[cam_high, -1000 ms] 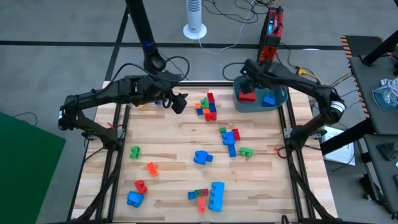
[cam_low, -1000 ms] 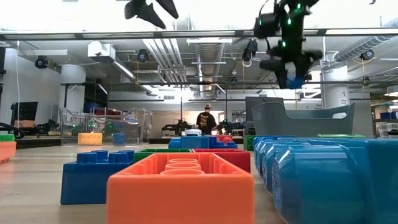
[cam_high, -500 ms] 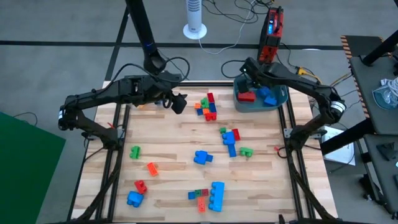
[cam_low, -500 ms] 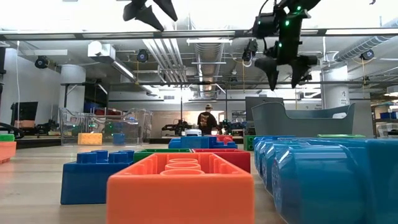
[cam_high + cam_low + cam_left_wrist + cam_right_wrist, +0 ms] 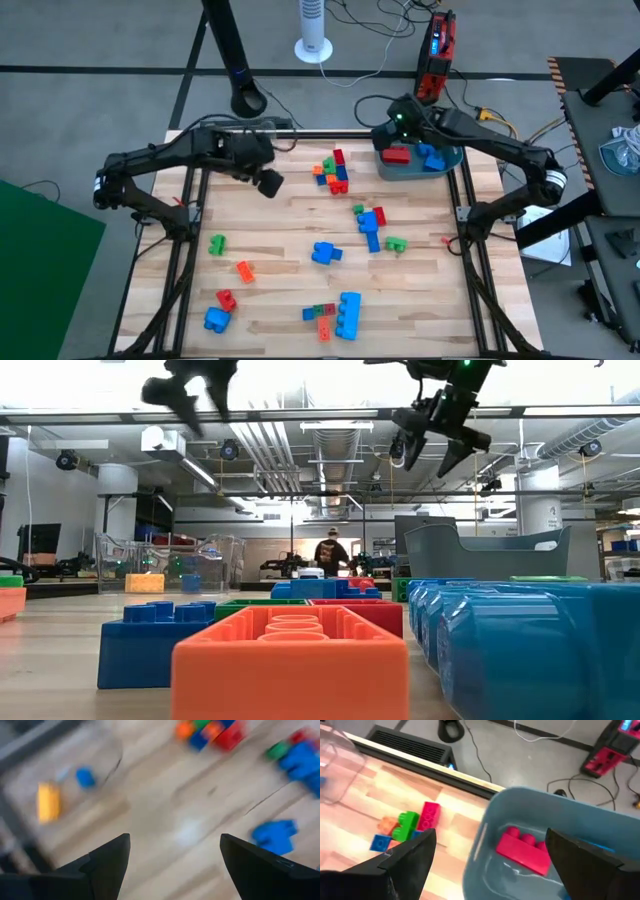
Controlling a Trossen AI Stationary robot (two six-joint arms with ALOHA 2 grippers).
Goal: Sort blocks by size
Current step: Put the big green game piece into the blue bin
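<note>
Both tools (image 5: 268, 181) (image 5: 396, 124) open, above table (image 5: 280, 310) rear edge.

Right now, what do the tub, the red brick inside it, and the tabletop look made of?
The tub looks like moulded plastic, smooth teal walls with a soft sheen. The red brick looks like hard glossy plastic, with round moulded studs. The tabletop looks like pale wood: plank seams and grain show, finish seemingly matte.

Approx 20 blocks (image 5: 324, 252) on table (image 5: 290, 290), 3 in one teal tub (image 5: 448, 160).
</note>
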